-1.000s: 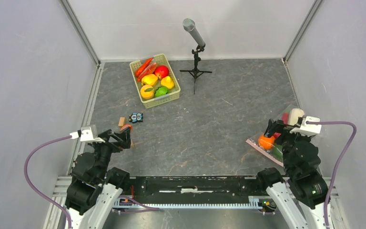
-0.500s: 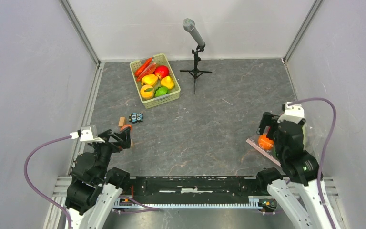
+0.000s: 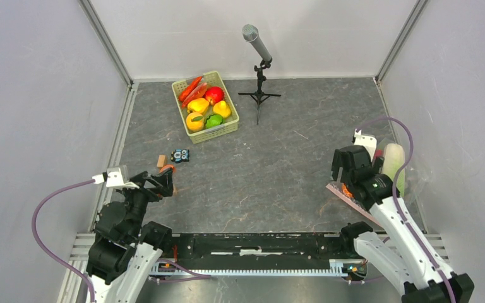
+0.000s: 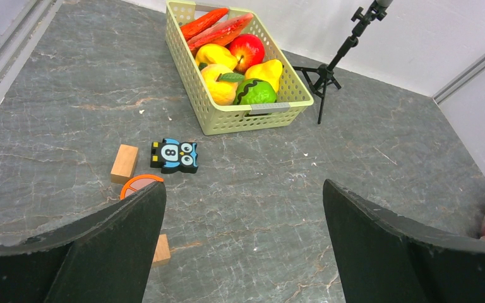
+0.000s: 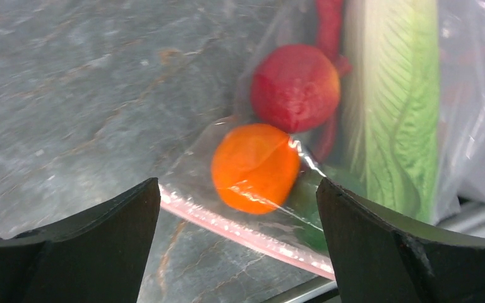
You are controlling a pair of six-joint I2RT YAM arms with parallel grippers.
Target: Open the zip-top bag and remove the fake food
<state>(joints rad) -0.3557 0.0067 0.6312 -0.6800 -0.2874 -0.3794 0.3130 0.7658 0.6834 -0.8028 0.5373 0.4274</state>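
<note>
Hovering over the bag [image 5: 252, 235] and its orange [image 5: 254, 166], the right tool [image 5: 237, 189] is gaping wide; left tool [image 4: 243, 184] likewise.

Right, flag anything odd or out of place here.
Nothing spilled or damaged. The clear crinkly zip-top bag of toy produce sits crammed against the right wall by the table's near edge. A blue owl tile and wooden blocks lie loose near the left claw.

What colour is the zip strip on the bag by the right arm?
Pale pink; the zip strip shows best in the right wrist view.
</note>
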